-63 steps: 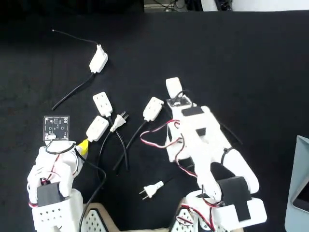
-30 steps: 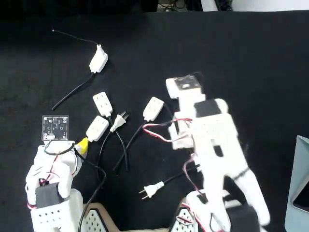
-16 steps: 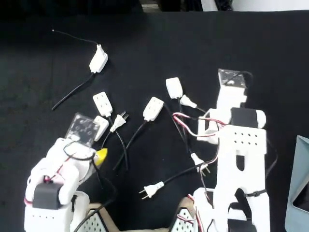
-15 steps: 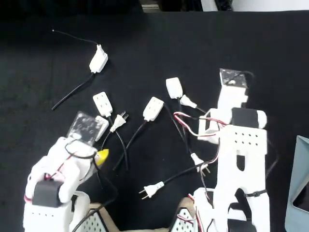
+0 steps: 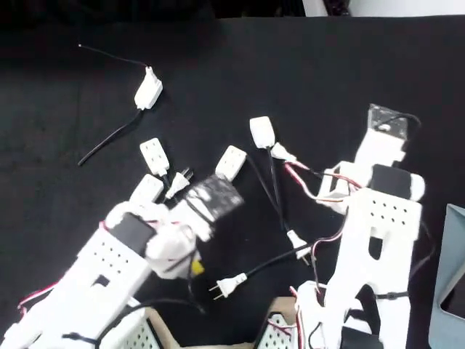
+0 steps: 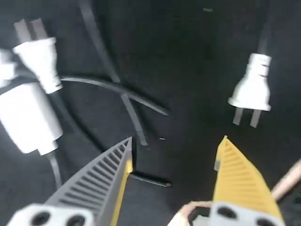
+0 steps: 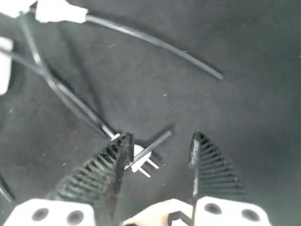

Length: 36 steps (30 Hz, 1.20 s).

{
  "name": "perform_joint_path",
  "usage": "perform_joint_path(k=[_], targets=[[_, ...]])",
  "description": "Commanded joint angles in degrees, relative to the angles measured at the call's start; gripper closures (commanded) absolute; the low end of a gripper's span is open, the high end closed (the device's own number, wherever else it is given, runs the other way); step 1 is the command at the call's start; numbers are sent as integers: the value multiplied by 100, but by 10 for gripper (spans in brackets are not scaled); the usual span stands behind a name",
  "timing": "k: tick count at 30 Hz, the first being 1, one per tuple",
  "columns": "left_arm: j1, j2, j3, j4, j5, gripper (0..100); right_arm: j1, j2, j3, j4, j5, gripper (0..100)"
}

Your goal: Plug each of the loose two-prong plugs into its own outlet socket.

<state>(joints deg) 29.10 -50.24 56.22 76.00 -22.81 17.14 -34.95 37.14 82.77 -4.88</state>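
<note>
Several white sockets lie on the black table, among them one (image 5: 154, 155) at the left, one (image 5: 231, 163) in the middle and one (image 5: 261, 132) farther back. Loose two-prong plugs lie at the front (image 5: 229, 286), front right (image 5: 299, 243) and beside a socket (image 5: 178, 182). My left gripper (image 6: 177, 140) hangs open above bare cloth and crossing cords, with a plug (image 6: 249, 92) just beyond one yellow finger (image 5: 196, 267). My right gripper (image 7: 161, 135) is open too, with a plug (image 7: 141, 160) lying at the tip of its left black finger.
Black cords (image 5: 272, 189) cross the middle of the table. Another socket (image 5: 148, 92) with a thin wire lies at the back left. A blue-grey container (image 5: 454, 276) stands at the right edge. A tan board (image 5: 167, 327) sits at the front between the arm bases.
The left arm swung from the front left toward the middle of the table. The right arm drew off to the right, uncovering a socket and a plug.
</note>
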Motion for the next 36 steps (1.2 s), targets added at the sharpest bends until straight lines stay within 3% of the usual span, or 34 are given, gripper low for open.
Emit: perform_joint_path(k=[1,16,24,27,30,36], targets=[[813,114,-295,-220,422,717,193,-163,-268,-70,-44,788],[2000,2101,-268,-1749,1116,716,176,-163,-233,-35,-44,788],[2035,3385,-242,-2752,1538,723,176,-163,-233,-26,-44,794],[2053,3596,-356,-2875,1705,802,185,-163,-233,-26,-44,794],[2053,3596,-497,-2840,1477,973,211,-163,-233,-26,-44,794],[1815,3596,-725,-2813,1433,970,211,-163,-251,-26,-44,794]])
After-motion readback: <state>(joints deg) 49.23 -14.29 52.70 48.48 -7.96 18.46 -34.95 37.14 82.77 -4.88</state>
